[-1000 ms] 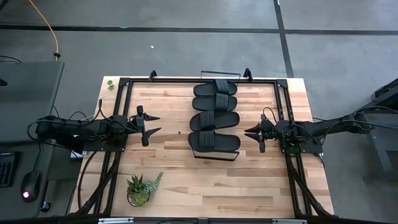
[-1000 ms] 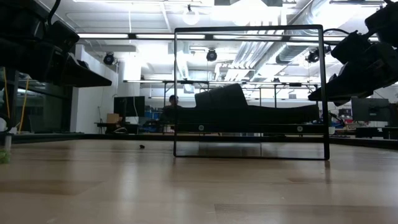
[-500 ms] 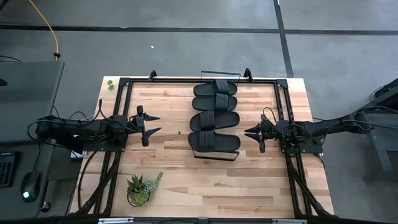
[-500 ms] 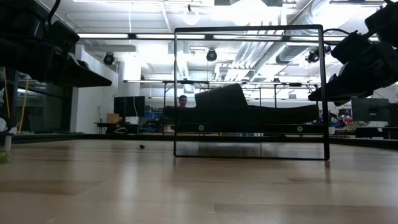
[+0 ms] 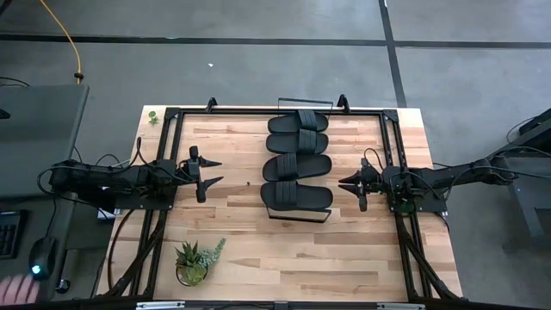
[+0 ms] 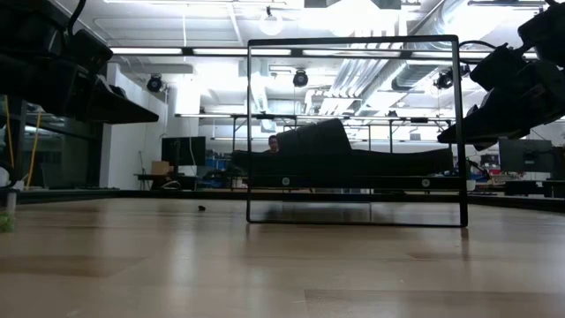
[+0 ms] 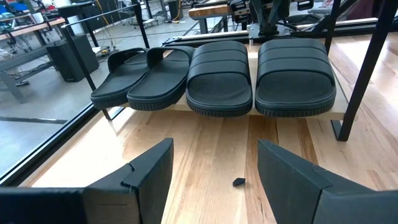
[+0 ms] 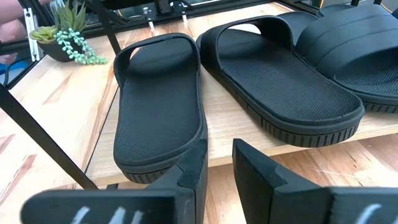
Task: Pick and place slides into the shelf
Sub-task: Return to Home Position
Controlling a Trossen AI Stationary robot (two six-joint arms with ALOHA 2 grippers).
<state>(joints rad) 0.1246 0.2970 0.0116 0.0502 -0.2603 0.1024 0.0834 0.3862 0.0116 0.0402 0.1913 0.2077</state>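
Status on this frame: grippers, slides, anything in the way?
Left gripper open, empty, left of shelf; right gripper narrowly open, empty, opposite side. All four slides on shelf. Nothing blocking; small dark speck on tabletop.

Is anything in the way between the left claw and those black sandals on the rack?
Nothing sizeable. Between the left gripper and the slides on the shelf there is bare table with only a small dark speck on it. The right gripper waits on the shelf's other side.
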